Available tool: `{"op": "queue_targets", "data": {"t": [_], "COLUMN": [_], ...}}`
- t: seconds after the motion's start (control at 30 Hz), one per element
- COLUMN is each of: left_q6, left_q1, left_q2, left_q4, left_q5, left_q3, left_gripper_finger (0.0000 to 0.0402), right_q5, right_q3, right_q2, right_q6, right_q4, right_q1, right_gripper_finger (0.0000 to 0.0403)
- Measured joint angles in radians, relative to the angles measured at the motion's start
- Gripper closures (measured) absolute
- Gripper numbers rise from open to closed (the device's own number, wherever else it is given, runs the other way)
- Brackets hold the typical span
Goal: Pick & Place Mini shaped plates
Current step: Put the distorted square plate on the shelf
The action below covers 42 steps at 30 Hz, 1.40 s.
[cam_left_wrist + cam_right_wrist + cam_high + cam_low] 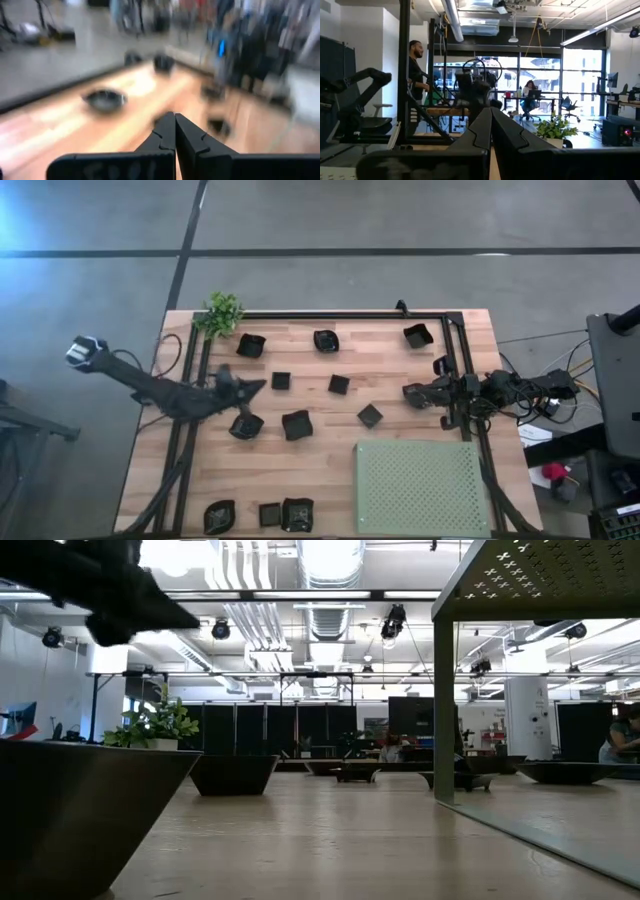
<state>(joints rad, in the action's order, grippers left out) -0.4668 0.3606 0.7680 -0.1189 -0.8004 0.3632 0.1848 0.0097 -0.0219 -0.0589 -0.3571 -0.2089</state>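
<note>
currently: left gripper [252, 386], fingers pressed together and holding nothing, hangs over the left-centre of the wooden table [310, 470], with one mini plate [246, 426] just beside its tip on the near side and a small square plate [281, 381] just past its tip toward the middle. right gripper [410, 392], likewise closed and empty, waits by the right frame rail [452, 370], a square plate [370, 416] near it. remaining dark plates lie scattered across the table, three along the near edge, none on the green stand [422, 488]; the left arm looks nearer most of them.
</note>
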Motion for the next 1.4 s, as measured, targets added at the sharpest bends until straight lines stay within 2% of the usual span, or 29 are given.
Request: {"op": "queue_targets", "data": {"t": [0.1,0.23,0.33,0.53,0.9,1.1,1.2,1.4], "left_q6": [-0.033,-0.059,-0.021,0.121,0.005,0.000,-0.002,-0.002], "left_q1": [-0.069,-0.122,-0.130,-0.130,-0.131,-0.132,-0.132,-0.132], "left_q2": [0.049,0.127,0.178,0.273,0.384,0.424,0.449,0.481], "left_q4": [0.236,0.570,0.667,0.671,0.638,0.596,0.593,0.538], "left_q5": [0.111,0.181,0.195,0.269,0.263,0.291,0.318,0.334], "left_q3": [0.105,0.248,0.330,0.384,0.403,0.404,0.408,0.410], "left_gripper_finger": [0.0402,0.0402,0.0402,0.0402,0.0401,0.0400,0.0387,0.0330], "right_q5": [0.000,-0.002,-0.001,-0.001,-0.001,0.000,0.000,0.000], "right_q3": [0.000,0.000,0.000,0.000,0.000,0.000,0.000,0.000], "right_q2": [0.000,-0.001,-0.001,0.000,0.000,0.000,0.000,0.000], "right_q6": [0.000,0.018,0.030,0.030,0.026,0.030,0.030,0.031], "right_q4": [0.000,0.001,0.001,0.001,0.002,0.002,0.002,0.002], "right_q1": [0.000,0.000,0.000,0.000,0.000,0.000,0.000,0.000], "right_gripper_finger": [0.0394,0.0394,0.0394,0.0394,0.0394,0.0394,0.0394,0.0394]}}
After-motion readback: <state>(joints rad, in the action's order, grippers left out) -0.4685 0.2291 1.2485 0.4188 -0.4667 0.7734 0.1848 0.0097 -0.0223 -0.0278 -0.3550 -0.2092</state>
